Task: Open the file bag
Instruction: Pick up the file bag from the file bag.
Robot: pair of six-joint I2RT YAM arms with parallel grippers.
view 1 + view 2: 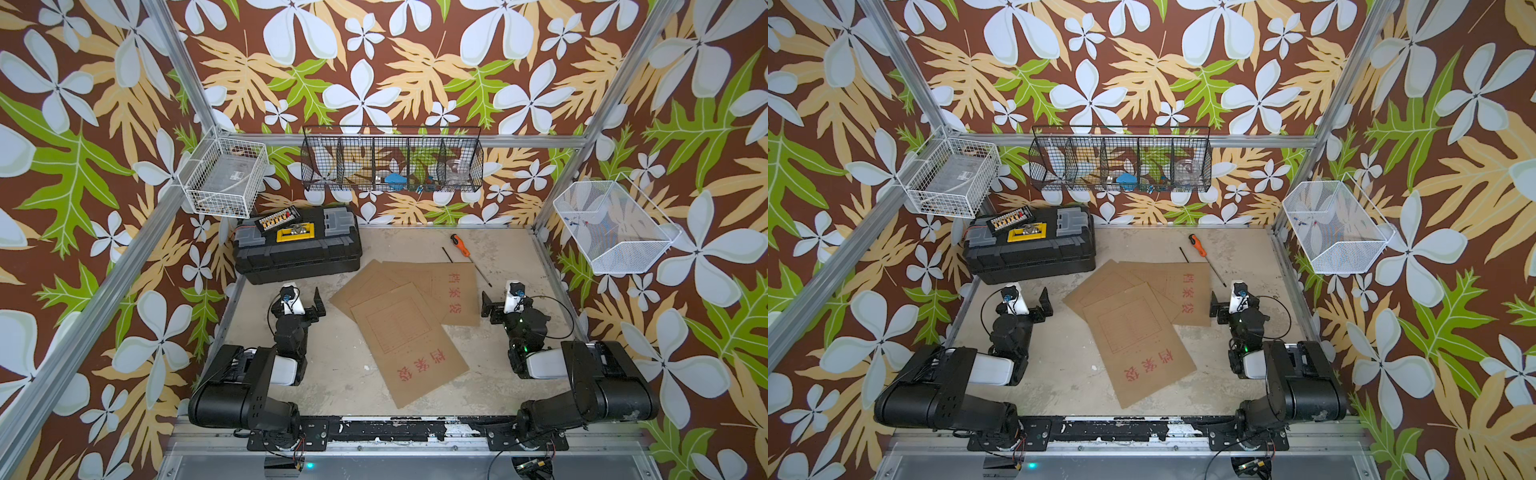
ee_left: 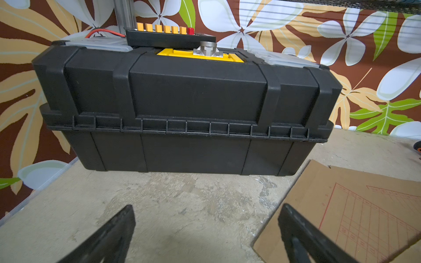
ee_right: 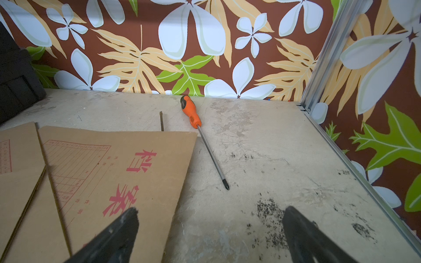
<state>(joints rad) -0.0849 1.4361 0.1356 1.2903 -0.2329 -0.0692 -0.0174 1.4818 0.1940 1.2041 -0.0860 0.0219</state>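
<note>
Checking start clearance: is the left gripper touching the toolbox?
Apart. The left wrist view shows a stretch of bare table between the open left gripper and the toolbox.

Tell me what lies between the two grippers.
The overlapping file bags, flat on the table; both top views show it.

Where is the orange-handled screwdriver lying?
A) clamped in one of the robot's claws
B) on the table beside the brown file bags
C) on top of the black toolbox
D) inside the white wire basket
B: the screwdriver lies flat on the table, just off the edge of the file bags, with nothing holding it.
</note>
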